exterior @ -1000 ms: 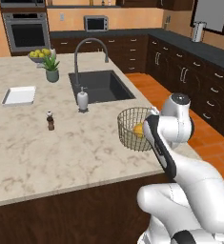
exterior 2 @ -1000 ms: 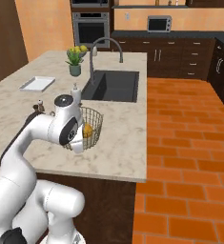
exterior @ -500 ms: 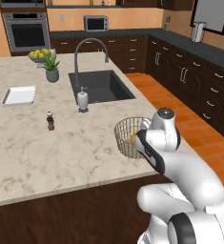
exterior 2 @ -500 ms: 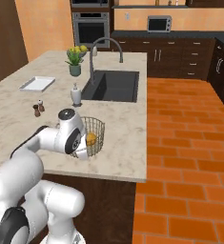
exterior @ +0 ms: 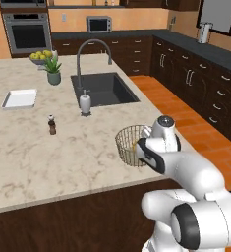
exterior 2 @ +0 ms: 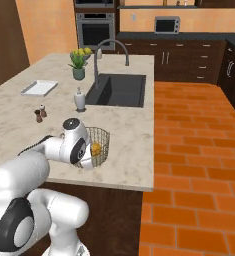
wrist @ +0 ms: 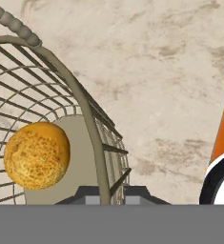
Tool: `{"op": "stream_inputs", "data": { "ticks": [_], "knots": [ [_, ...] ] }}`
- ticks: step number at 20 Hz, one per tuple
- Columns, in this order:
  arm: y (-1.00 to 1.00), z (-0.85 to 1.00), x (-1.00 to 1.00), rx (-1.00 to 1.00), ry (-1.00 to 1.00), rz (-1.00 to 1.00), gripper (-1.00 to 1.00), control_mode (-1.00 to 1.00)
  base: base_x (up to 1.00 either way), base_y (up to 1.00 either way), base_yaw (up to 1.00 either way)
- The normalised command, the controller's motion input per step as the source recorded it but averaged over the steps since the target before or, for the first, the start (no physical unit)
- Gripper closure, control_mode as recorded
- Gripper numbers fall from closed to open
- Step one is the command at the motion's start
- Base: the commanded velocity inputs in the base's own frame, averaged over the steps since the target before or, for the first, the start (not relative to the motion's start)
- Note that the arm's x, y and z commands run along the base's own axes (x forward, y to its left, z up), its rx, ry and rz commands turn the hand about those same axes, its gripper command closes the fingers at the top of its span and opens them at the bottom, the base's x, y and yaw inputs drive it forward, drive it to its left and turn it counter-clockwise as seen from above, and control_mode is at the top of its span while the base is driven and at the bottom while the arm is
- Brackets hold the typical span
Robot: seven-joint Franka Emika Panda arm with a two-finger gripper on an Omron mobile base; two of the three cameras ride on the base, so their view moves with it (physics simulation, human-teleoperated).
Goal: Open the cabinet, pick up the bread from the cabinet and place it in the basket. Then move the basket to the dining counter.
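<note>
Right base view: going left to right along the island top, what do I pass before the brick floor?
White tray → pepper shakers → potted plant → soap dispenser → basket with the bread inside → sink.

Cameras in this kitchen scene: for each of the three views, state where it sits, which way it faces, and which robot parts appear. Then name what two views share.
Left base view: behind the arm's left, facing forward and down over the dining counter; arm at lower right.
Right base view: behind its right, same direction; arm at lower left.
Hand view: on the hand, looking along the fingertips clamped on the basket rim.
Shared: basket, bread, sink.
</note>
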Motion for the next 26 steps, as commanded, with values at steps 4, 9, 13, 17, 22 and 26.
{"op": "stream_inputs", "data": {
  "ticks": [4,9,13,17,22,26],
  "knots": [
    [0.01,-0.03,0.16,0.0,0.0,0.0,-1.0,-1.0,0.0,0.0,0.0],
    [0.0,0.0,0.18,0.0,0.0,0.0,-1.0,-1.0,0.0,0.0,0.0],
    [-0.02,0.04,0.01,-0.02,0.18,-0.02,-1.0,-1.0,0.0,0.0,0.0],
    [-0.01,0.61,-0.13,0.0,0.21,-0.05,-1.0,-1.0,0.0,0.0,0.0],
    [0.0,0.94,-0.48,0.0,0.01,-0.01,-1.0,-1.0,0.0,0.0,0.0],
    [0.0,1.0,-0.67,0.0,0.0,0.04,-1.0,-1.0,0.0,0.0,0.0]
  ]
}}
